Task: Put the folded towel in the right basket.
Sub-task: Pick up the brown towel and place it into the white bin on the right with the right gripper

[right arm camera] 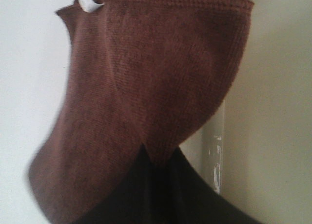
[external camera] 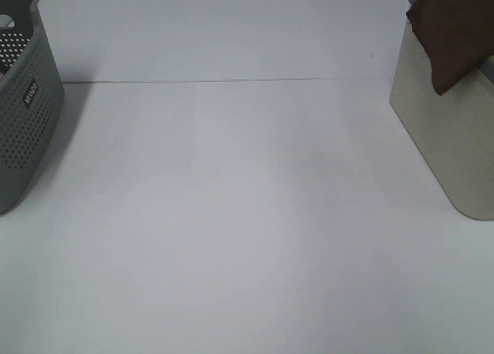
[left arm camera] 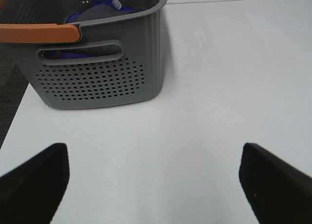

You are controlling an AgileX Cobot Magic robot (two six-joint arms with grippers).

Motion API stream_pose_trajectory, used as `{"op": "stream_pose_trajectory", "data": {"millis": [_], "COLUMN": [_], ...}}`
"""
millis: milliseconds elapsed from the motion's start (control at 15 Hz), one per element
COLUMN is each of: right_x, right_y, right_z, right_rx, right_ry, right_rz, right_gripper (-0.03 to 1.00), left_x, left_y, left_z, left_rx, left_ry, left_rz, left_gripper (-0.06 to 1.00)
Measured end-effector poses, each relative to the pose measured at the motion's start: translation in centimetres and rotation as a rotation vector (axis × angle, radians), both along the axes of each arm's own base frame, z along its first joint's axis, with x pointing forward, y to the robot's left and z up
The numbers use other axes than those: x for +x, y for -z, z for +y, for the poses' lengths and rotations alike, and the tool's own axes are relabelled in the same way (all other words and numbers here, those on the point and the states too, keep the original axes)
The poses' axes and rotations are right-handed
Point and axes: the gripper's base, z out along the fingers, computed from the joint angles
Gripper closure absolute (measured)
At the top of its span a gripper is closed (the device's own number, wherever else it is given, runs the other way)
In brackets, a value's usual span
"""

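The folded towel (external camera: pixel 455 30), dark reddish-brown, hangs at the far right over the near left edge of the right basket (external camera: pixel 448 138), a beige solid-walled one. In the right wrist view the towel (right arm camera: pixel 161 72) droops from my right gripper (right arm camera: pixel 156 158), which is shut on it. Its white tag (right arm camera: pixel 87 2) shows at one corner, and the basket's beige wall (right arm camera: pixel 273 112) lies behind. My left gripper (left arm camera: pixel 153 185) is open and empty above the table. It is out of the exterior high view.
A grey-green perforated basket (external camera: pixel 23 115) stands at the far left edge. The left wrist view shows it (left arm camera: pixel 97 72) with an orange handle (left arm camera: pixel 39 33) and blue cloth (left arm camera: pixel 97 11) inside. A seam (external camera: pixel 231 81) crosses the white table.
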Motion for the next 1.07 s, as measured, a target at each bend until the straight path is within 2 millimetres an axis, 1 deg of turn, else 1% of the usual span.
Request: {"op": "stream_pose_trajectory", "data": {"millis": [133, 267, 400, 533, 667, 733, 800, 867, 933, 1000, 1067], "right_x": [-0.2, -0.2, 0.6, 1.8, 2.8, 3.2, 3.6, 3.8, 4.0, 4.0, 4.0], "right_y": [0.1, 0.7, 2.3, 4.6, 6.8, 7.6, 8.2, 8.8, 9.2, 9.4, 9.4], "right_z": [-3.8, -6.3, -7.4, -7.6, -7.9, -8.1, -8.2, -8.2, -8.2, -8.2, -8.4], "right_rx": [0.079, 0.150, 0.177, 0.191, 0.187, 0.181, 0.182, 0.193, 0.197, 0.190, 0.176], "right_ry": [0.085, 0.124, 0.137, 0.140, 0.156, 0.165, 0.170, 0.174, 0.174, 0.175, 0.176], "right_rz": [-0.001, 0.005, 0.040, 0.090, 0.134, 0.144, 0.143, 0.156, 0.165, 0.170, 0.172], "right_gripper": [0.92, 0.92, 0.92, 0.92, 0.87, 0.81, 0.66, 0.47, 0.24, 0.10, 0.04], "left_x": [0.0, 0.0, 0.0, 0.0, 0.0, 0.0, 0.0, 0.0, 0.0, 0.0, 0.0], "left_y": [0.0, 0.0, 0.0, 0.0, 0.0, 0.0, 0.0, 0.0, 0.0, 0.0, 0.0], "left_z": [0.0, 0.0, 0.0, 0.0, 0.0, 0.0, 0.0, 0.0, 0.0, 0.0, 0.0], "left_rx": [0.000, 0.000, 0.000, 0.000, 0.000, 0.000, 0.000, 0.000, 0.000, 0.000, 0.000], "left_ry": [0.000, 0.000, 0.000, 0.000, 0.000, 0.000, 0.000, 0.000, 0.000, 0.000, 0.000], "left_rz": [0.000, 0.000, 0.000, 0.000, 0.000, 0.000, 0.000, 0.000, 0.000, 0.000, 0.000], "left_gripper": [0.06, 0.06, 0.06, 0.06, 0.06, 0.06, 0.06, 0.06, 0.06, 0.06, 0.06]}}
